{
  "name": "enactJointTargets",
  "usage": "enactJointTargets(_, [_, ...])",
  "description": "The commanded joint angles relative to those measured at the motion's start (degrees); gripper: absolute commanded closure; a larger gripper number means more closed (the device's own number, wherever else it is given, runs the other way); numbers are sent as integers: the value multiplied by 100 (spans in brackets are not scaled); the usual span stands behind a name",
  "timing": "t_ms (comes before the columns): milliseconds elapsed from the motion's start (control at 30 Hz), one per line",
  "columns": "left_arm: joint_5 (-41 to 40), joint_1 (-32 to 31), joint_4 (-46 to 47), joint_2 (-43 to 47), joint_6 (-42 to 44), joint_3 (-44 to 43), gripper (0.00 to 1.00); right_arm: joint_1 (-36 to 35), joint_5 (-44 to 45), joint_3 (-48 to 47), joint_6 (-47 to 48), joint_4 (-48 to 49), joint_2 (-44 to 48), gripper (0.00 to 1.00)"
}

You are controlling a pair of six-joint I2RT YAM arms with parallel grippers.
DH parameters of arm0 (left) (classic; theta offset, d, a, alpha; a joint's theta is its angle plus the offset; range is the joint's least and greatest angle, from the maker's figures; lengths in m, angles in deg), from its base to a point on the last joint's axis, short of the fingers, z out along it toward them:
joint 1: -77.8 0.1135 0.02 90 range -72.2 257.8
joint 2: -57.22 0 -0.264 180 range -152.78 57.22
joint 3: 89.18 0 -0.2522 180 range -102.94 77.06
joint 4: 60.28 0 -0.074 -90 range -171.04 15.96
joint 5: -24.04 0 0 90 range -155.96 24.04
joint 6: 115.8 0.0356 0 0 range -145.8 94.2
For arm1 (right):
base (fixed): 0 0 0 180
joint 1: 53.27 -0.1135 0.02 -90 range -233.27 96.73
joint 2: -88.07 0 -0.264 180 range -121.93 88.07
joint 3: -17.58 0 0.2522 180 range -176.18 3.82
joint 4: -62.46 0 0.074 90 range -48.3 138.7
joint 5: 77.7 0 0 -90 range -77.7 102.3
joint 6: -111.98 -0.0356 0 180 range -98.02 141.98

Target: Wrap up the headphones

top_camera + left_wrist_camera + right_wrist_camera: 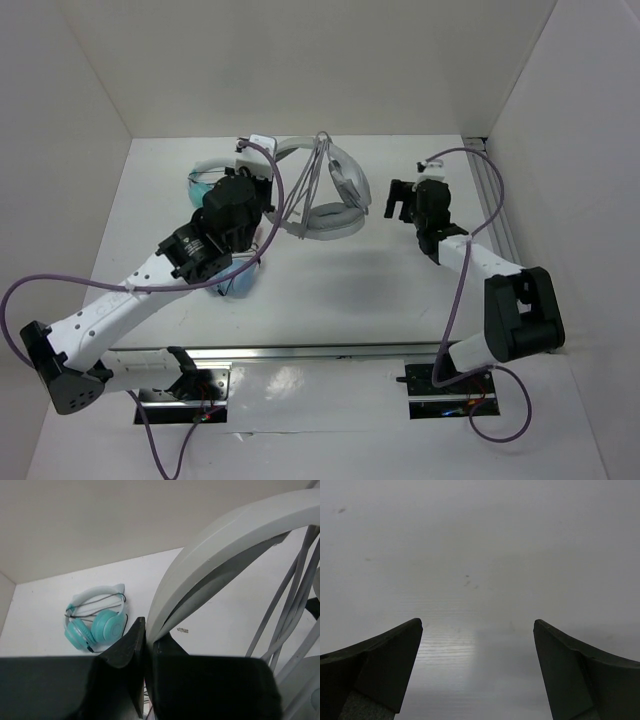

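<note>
The light grey-white headphones (335, 222) are held up off the table at the back centre, with their thin grey cable (312, 175) looped several times over the band. My left gripper (270, 207) is shut on the wide headband. In the left wrist view the headband (215, 550) runs out from between my closed fingers (147, 635), and the cable strands (295, 595) cross it at the right. My right gripper (398, 203) is open and empty just right of the headphones. In the right wrist view (477, 630) only bare table shows between its fingers.
A teal pair with a white headband (203, 180) lies at the back left, also in the left wrist view (97, 622). A pair with blue ear cups (240, 282) lies under my left arm. White walls enclose the table (340, 300) on three sides.
</note>
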Motion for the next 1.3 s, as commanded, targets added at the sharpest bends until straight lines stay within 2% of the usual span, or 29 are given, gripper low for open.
enactJointTargets(0, [-610,14,709,62,-981,113,100,266,407,293,-610,729,361,1])
enactJointTargets(200, [-945,14,121,-113,-2087,315,100,266,1057,241,-786,414,782,1])
enactJointTargets(633, [-1130,14,-749,-386,-4179,843,100,266,795,-357,-900,-676,1355,1])
enactJointTargets(833, [-1060,-162,-802,-544,-4532,896,100,152,724,-305,-900,-677,1460,1])
enactJointTargets(1133, [-1305,-881,-1918,-597,-5718,949,100,-15,909,-305,-900,-730,1583,1])
enactJointTargets(1233, [-1367,-1058,-2611,-711,-6664,949,100,-15,961,-305,-900,-835,1653,1])
enactJointTargets(1267, [-1428,-1136,-3118,-711,-6947,888,100,-15,961,-305,-900,-835,1723,1])
